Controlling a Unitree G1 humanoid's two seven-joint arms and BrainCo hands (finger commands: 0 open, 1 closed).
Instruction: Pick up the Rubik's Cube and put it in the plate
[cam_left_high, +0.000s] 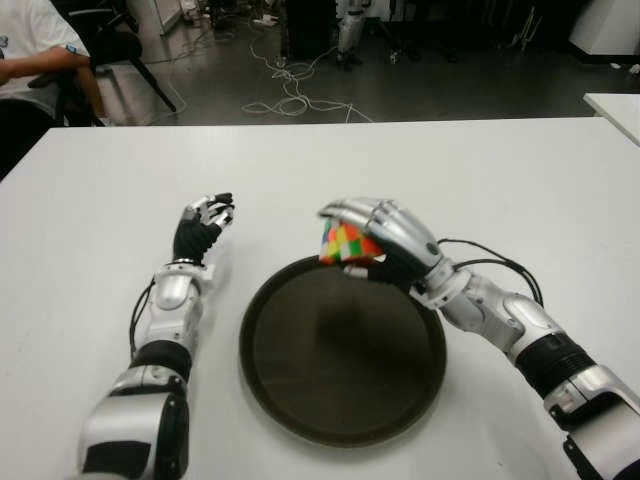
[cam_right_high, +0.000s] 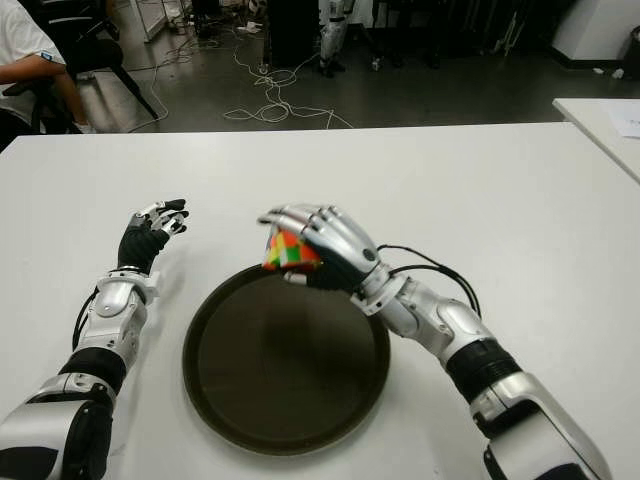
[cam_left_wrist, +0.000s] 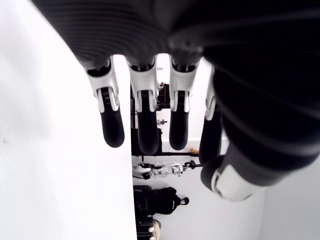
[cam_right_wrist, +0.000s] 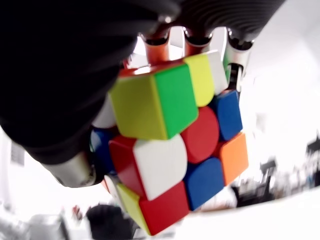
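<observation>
My right hand (cam_left_high: 365, 240) is shut on the Rubik's Cube (cam_left_high: 345, 243), a scrambled cube of many colours, and holds it in the air over the far rim of the plate (cam_left_high: 290, 375). The plate is round, dark brown and shallow, on the white table in front of me. In the right wrist view the cube (cam_right_wrist: 175, 150) fills the palm, with fingers (cam_right_wrist: 160, 42) curled over its top. My left hand (cam_left_high: 205, 225) is to the left of the plate, fingers relaxed and holding nothing; the left wrist view shows its fingers (cam_left_wrist: 145, 120) spread.
The white table (cam_left_high: 500, 180) stretches wide around the plate. A second white table's corner (cam_left_high: 615, 105) shows at the far right. Beyond the far edge a seated person (cam_left_high: 30, 60) is at the left, with cables (cam_left_high: 295, 95) on the floor.
</observation>
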